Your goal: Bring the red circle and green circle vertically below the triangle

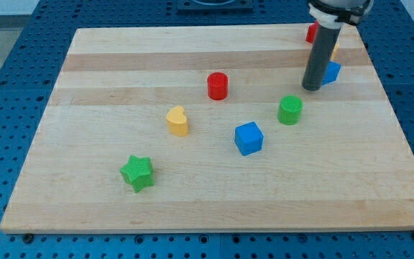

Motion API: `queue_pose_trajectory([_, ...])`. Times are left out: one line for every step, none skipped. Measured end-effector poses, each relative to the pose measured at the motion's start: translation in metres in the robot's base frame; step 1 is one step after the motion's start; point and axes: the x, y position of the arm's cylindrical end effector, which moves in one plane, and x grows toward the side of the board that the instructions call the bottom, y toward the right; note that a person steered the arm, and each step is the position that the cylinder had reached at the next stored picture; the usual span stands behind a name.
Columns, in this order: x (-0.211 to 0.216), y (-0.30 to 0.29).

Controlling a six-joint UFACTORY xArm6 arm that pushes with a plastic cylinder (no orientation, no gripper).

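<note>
The red circle (217,85) is a short red cylinder near the board's upper middle. The green circle (290,110) stands to its lower right. My tip (311,88) rests on the board just above and to the right of the green circle, apart from it. A blue block (330,73), probably the triangle, is partly hidden behind the rod, touching or very near it. The red circle is well to the left of my tip.
A blue cube (249,138) lies below and left of the green circle. A yellow heart (177,121) and a green star (136,173) lie toward the lower left. A red block (311,33) and a yellow block (334,52) peek out behind the rod at the top right. The wooden board (85,79) sits on a blue pegboard.
</note>
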Motion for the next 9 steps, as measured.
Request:
queue_pose_trajectory([0.007,-0.025])
queue_pose_trajectory([-0.051,-0.068])
queue_pose_trajectory([-0.076,-0.132])
queue_pose_trajectory([-0.073,-0.192])
queue_pose_trajectory([-0.02,-0.192])
queue_pose_trajectory([-0.001,-0.191])
queue_pose_trajectory([0.006,-0.161])
queue_pose_trajectory([0.016,-0.113])
queue_pose_trajectory([0.027,-0.061])
